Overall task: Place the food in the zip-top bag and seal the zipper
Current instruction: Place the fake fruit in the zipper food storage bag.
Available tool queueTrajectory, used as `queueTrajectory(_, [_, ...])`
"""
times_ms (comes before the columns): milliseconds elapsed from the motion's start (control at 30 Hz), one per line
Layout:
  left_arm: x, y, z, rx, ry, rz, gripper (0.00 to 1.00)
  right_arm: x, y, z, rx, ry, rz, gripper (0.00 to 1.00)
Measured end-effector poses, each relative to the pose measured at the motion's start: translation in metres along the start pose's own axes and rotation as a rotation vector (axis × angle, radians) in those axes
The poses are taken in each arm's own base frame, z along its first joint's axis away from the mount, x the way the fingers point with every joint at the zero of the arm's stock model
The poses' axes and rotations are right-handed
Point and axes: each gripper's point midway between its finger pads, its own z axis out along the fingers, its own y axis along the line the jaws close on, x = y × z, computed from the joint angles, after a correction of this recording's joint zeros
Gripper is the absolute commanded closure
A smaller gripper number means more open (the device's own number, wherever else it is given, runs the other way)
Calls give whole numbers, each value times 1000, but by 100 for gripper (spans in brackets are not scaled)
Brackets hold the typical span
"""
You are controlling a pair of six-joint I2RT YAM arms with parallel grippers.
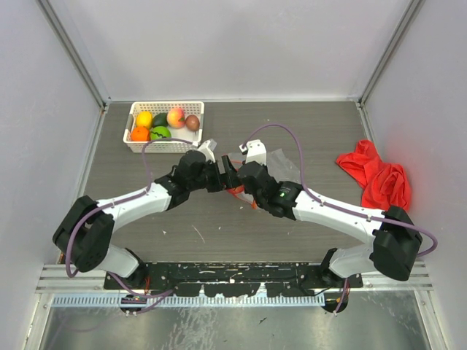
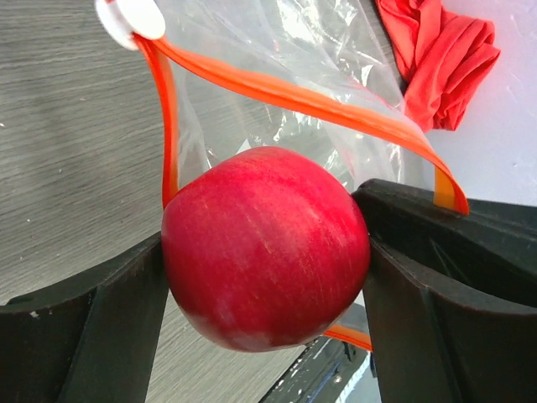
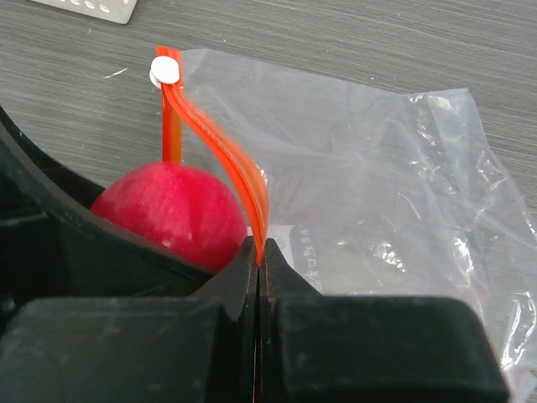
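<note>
My left gripper [image 2: 265,252] is shut on a red toy fruit [image 2: 264,248] and holds it right at the open mouth of the clear zip-top bag [image 2: 285,50]. The orange-red zipper [image 2: 277,88] arches over the fruit, its white slider [image 2: 130,17] at the far end. My right gripper [image 3: 260,252] is shut on the zipper strip [image 3: 239,180] and holds that lip up; the red fruit [image 3: 172,214] shows just left of it. In the top view both grippers [image 1: 228,177] meet mid-table over the bag [image 1: 273,164]. The other fruits [image 1: 164,122] lie in the basket.
A white lattice basket [image 1: 139,142] stands at the back left with yellow, orange, peach, brown and green fruits. A red cloth [image 1: 376,176] lies at the right, also in the left wrist view [image 2: 440,59]. Grey walls enclose the table.
</note>
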Motion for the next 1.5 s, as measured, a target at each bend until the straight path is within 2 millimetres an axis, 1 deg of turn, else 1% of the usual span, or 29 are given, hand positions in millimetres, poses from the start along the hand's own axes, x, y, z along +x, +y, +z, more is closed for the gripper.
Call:
queueTrajectory(300, [15, -3, 3, -26, 15, 108, 43, -2, 5, 1, -26, -4, 30, 100])
queueTrajectory(467, [15, -5, 4, -21, -8, 186, 39, -3, 6, 1, -31, -5, 37, 100])
queueTrajectory(667, [22, -9, -7, 55, -60, 330, 36, -4, 11, -1, -69, 4, 64, 100])
queueTrajectory(733, [21, -13, -14, 93, -95, 397, 36, -6, 12, -2, -94, 8, 82, 100])
queueTrajectory(933, [12, -27, -25, 153, -149, 518, 33, -15, 11, -7, -151, 10, 117, 100])
queueTrajectory(1067, [7, -31, -31, 162, -170, 589, 33, -16, 12, -9, -176, 29, 111, 100])
queueTrajectory(1167, [6, -26, -30, 138, -169, 612, 33, -15, 14, -11, -197, 46, 100, 100])
queueTrajectory(1333, [4, -7, -22, 43, -147, 616, 33, -11, 21, -15, -247, 76, 82, 100])
queueTrajectory(1400, [5, 4, -16, -8, -132, 608, 33, -10, 30, -18, -294, 88, 84, 100])
queueTrajectory(1467, [2, 8, -11, -42, -126, 603, 33, -8, 40, -23, -344, 102, 81, 100])
queueTrajectory(1500, [3, 10, -9, -58, -117, 603, 33, -8, 41, -24, -347, 100, 77, 100])
